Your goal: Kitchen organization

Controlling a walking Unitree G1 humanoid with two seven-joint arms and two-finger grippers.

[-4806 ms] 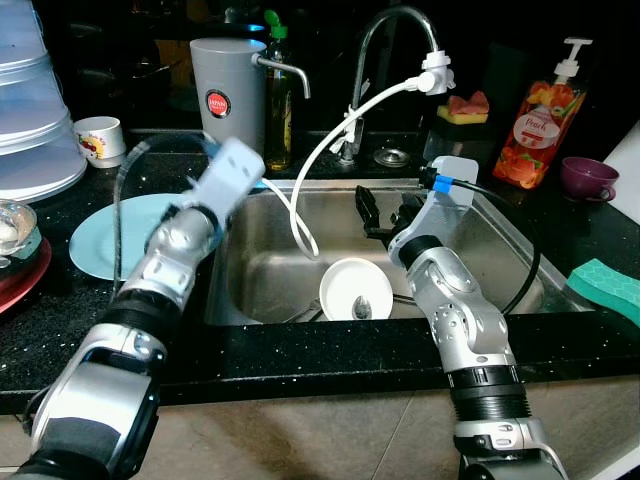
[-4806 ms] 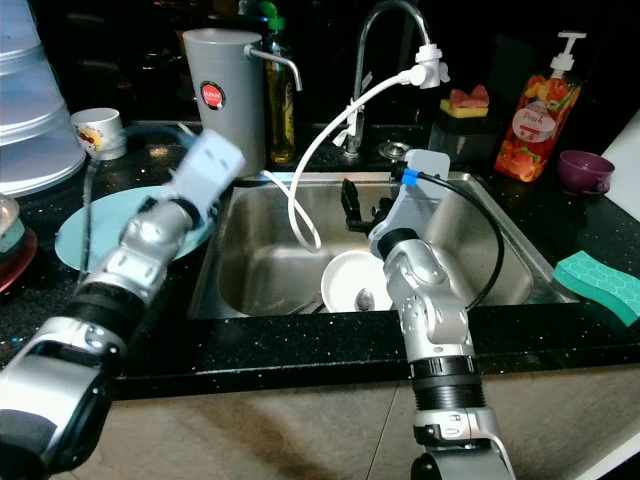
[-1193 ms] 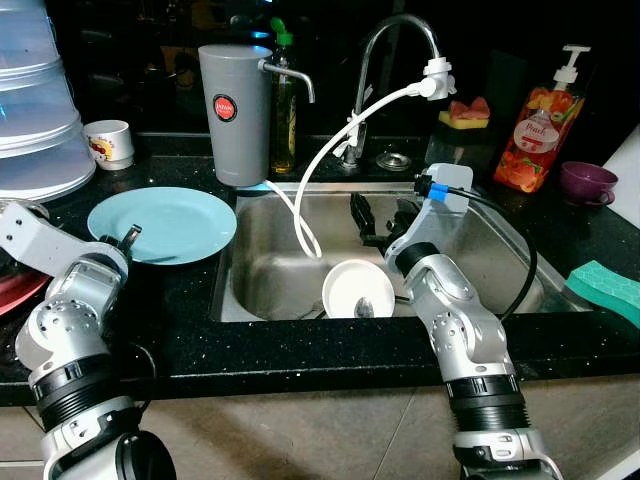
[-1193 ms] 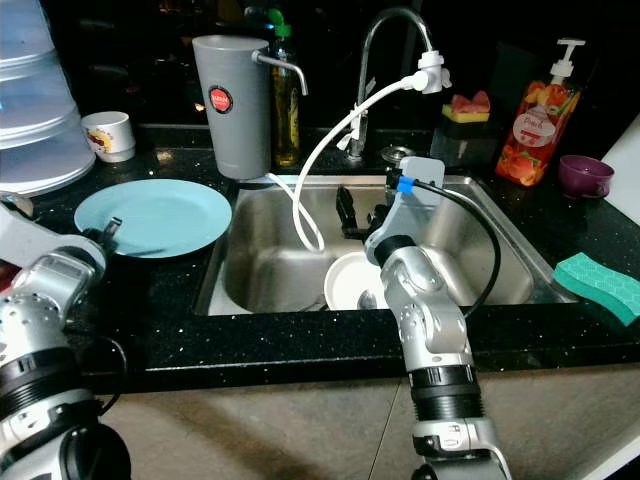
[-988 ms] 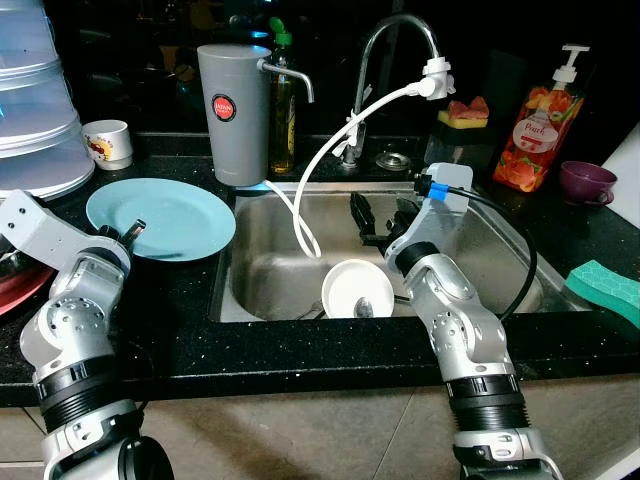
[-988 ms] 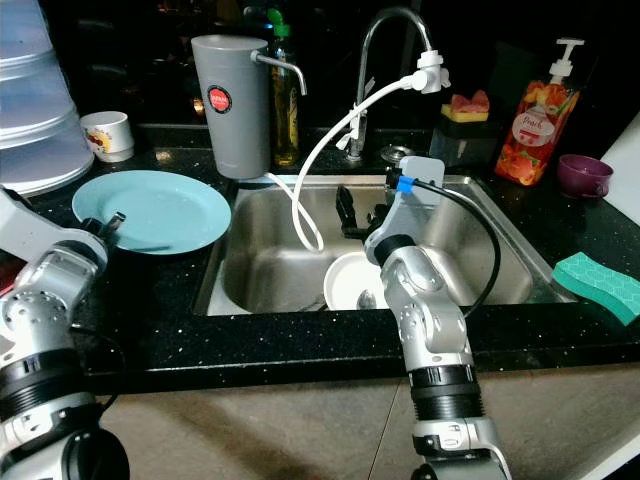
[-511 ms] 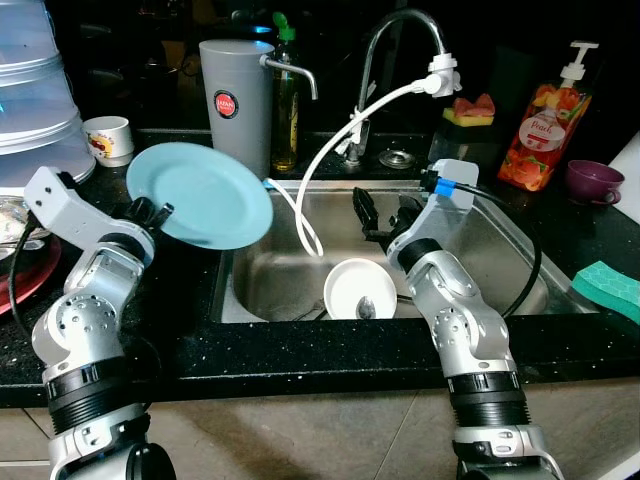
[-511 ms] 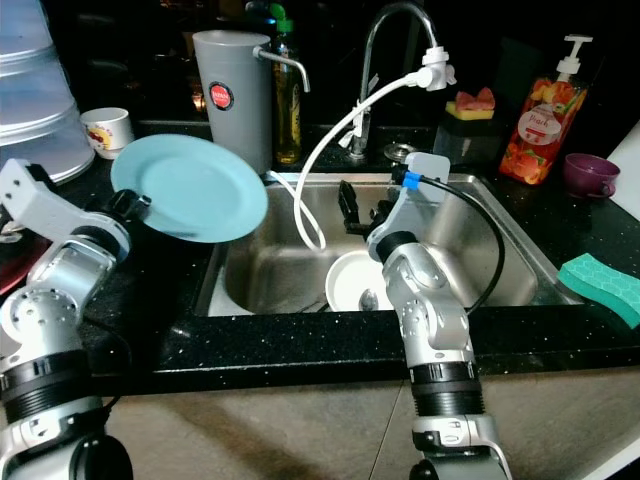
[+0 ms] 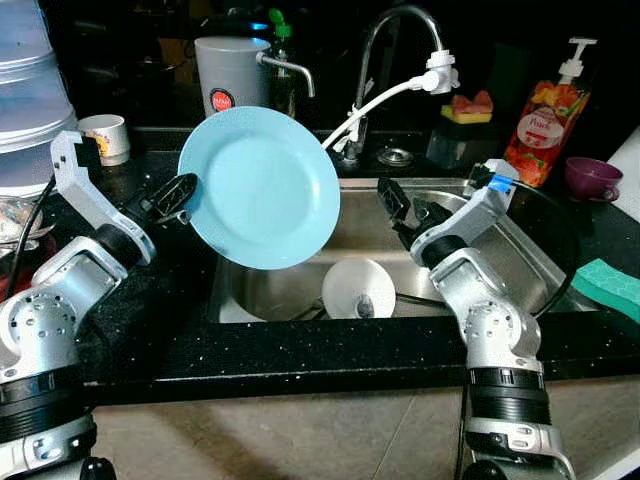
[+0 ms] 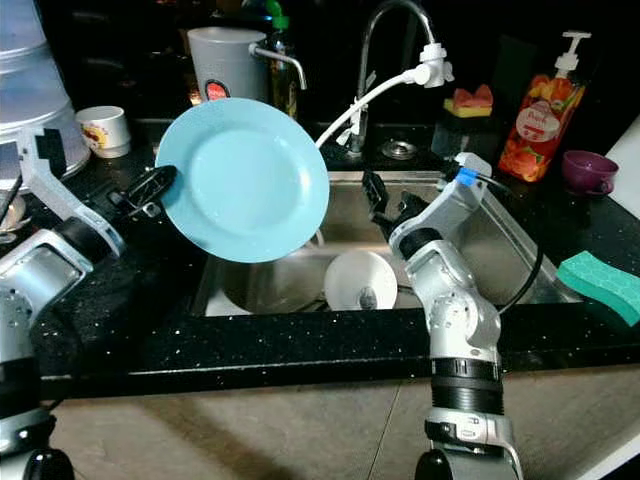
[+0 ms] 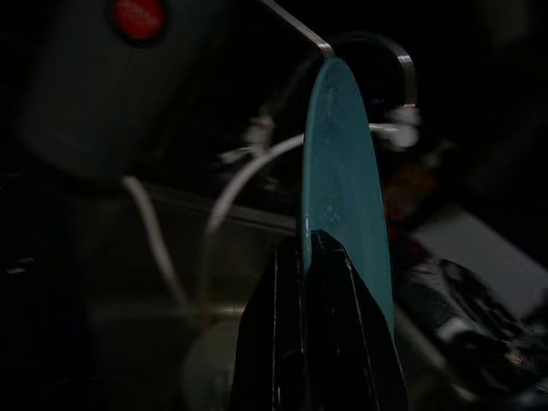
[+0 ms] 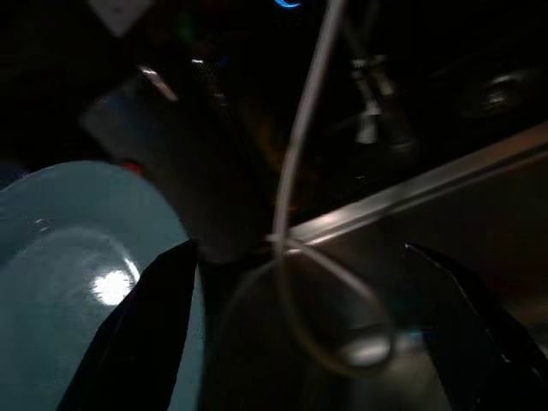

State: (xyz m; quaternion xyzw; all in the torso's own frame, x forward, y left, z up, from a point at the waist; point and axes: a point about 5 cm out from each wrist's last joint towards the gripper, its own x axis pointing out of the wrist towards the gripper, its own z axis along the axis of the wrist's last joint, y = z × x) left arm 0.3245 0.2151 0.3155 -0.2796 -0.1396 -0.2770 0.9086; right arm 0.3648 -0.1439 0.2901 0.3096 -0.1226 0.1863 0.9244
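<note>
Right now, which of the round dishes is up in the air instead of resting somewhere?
The light blue plate, held on edge over the sink by the left pincer. The white bowl sits down in the sink.

Plate [image 9: 262,188] pale blue, plain. Bowl [image 9: 358,288] white. Counter [image 9: 300,338] black w/ fine white specks. Sink [image 9: 520,262] steel grey. Sponge [image 9: 611,287] teal, wavy ridged top. Soap bottle [image 9: 548,108] orange-red, fruit print, white pump. Jug [image 9: 232,75] grey w/ red round logo. Cup [image 9: 588,177] purple.
</note>
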